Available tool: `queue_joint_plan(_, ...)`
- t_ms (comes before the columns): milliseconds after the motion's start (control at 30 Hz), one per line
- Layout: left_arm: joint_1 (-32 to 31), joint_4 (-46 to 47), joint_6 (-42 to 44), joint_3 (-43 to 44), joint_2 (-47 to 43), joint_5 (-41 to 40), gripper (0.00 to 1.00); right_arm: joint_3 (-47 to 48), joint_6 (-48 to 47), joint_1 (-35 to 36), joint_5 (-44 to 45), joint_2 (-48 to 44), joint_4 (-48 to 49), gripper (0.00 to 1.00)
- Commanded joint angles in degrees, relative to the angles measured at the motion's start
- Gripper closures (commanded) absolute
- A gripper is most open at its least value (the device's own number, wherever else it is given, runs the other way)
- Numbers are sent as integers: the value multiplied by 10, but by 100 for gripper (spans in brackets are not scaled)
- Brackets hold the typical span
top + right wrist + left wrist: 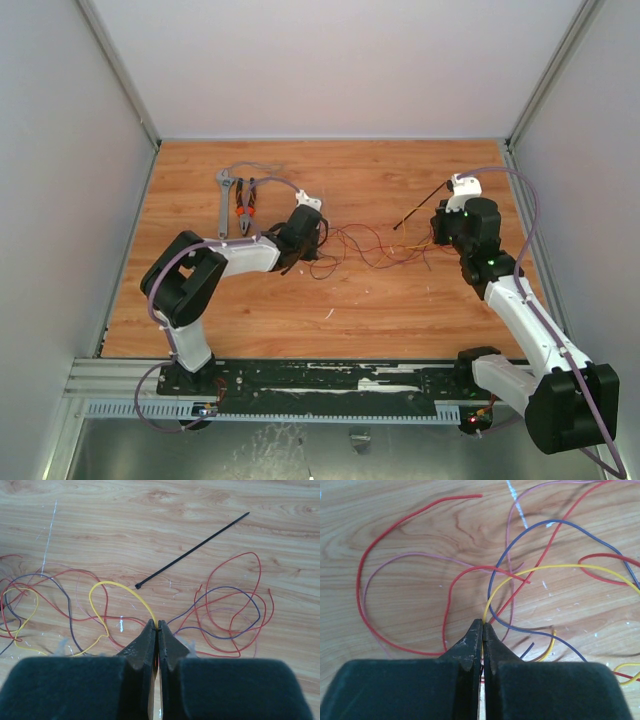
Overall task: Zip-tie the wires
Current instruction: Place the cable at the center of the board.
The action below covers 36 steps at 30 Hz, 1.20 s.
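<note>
At the far left of the bench an adjustable wrench and orange-handled pliers are lying side by side, apart from the work. Just right of them the left claw is sitting low over the wood with its jaws pressed fully together, and a yellow strand and a red one are running into its tip, so it appears to be pinching the left end of the wires. The wires are sprawling loosely between the two arms in red, purple, blue and yellow loops, and are not gathered. They are looking very light and limp, likely to sag and slide out of a loose pinch, so taking several strands together near where they cross is seeming wiser than taking one. The zip tie is lying flat and straight on the bare wood just beyond the right-hand loops, not touching any of them. It is looking thin, springy and hard to lift off the wood, so its head end is probably the best hold. The right claw is likewise fully closed, with the yellow strand running into its tip.
</note>
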Motion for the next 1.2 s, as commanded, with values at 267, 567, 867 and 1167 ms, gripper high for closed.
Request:
queue_joint_plan(267,83,-8,3,-97,-103,-47,100,-10,19,3,31,28,31,100)
queue_joint_plan(567,113,-5,9,-117,-126,-24,100,-32,55,-51,90,99,77,100)
queue_joint_plan(867,113,3,9,-115,-113,-18,100,-46,52,-95,105,138,96,100)
queue_joint_plan(1167,117,-7,10,-105,-144,-18,86,-69,61,-95,84,132,115,77)
